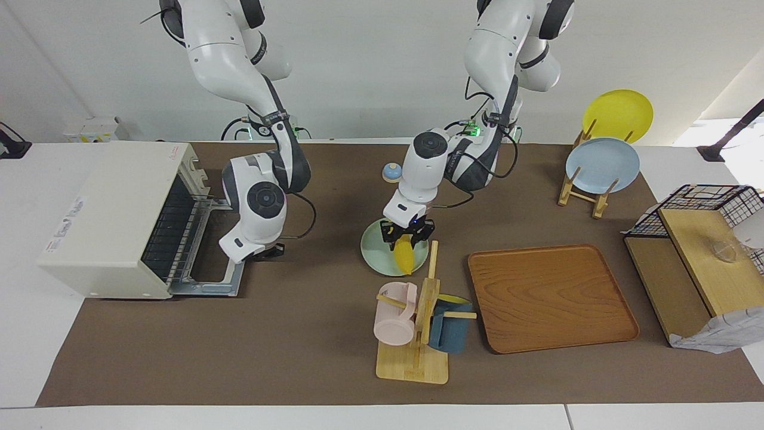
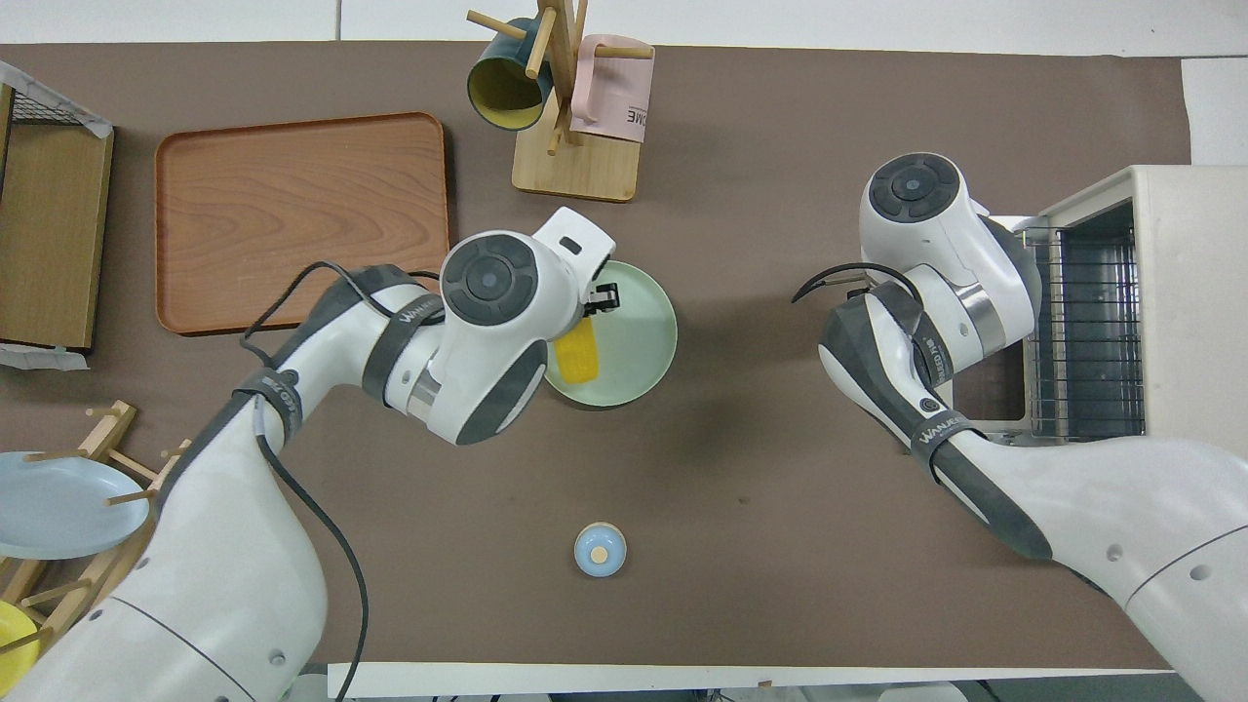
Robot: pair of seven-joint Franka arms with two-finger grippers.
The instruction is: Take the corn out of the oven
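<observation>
Most of your job is done: left gripper (image 1: 408, 237) holds corn (image 1: 404, 253) over plate (image 1: 375, 255), oven (image 1: 119, 218) open; release remains.

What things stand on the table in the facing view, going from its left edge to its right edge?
Oven → green plate with the corn → mug rack → wooden tray → plate stand → wire basket.

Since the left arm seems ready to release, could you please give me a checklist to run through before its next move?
1. Bright yellow corn cob out of the cream-white toaster oven: ok.
2. Left gripper shut on corn: ok.
3. Corn over the pale green round plate: ok.
4. Corn resting on plate: cannot tell.
5. Oven door open, right gripper just beyond its outer edge: ok.
6. Wooden mug rack apart from corn: ok.
</observation>
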